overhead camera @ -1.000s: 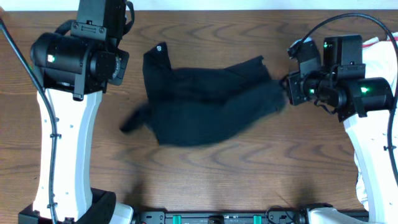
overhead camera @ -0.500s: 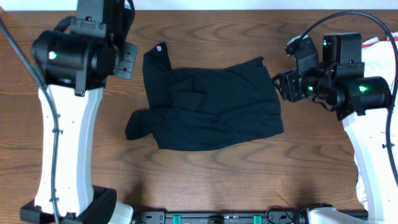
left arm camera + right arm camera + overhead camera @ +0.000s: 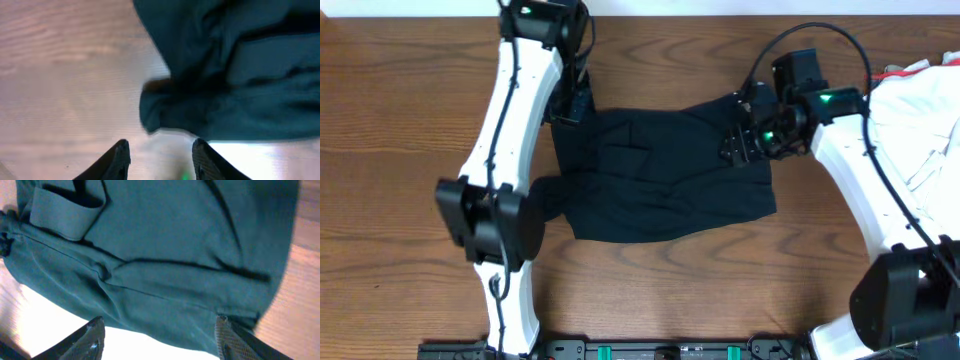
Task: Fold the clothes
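Two grippers: my left gripper (image 3: pixel 576 100) hangs at the far left corner of the black soft-fabric shirt (image 3: pixel 660 185), and my right gripper (image 3: pixel 740 140) hangs over its far right corner.
Left fingers: spread, with nothing between them; the left wrist view shows bare brown wooden table (image 3: pixel 400 130) under the tips and a rolled dark edge of the shirt just beyond.
Right fingers: spread wide and empty; the right wrist view looks straight down on creased black cloth and a folded-over flap.
Shirt's place: mid-table between my two arms, lying flat but rumpled. One sleeve pokes out on the left side, partly under my left arm.
Neighbour: a heap of white cloth (image 3: pixel 920 110) sits at the right edge, apart from the shirt and no part of this job.
Handling, as I judge it: light, limp and floppy. It will sag and drag on the wood, and it will not hold a crease unless laid down flat.
Where to grip: I would pinch the two far corners at the hem edge, catching all layers, so that the cloth lifts evenly.
Change from half a second ago: both arms have swung in from the sides to stand over the far edge. The shirt itself lies as it did then, though a second ago it was still moving.
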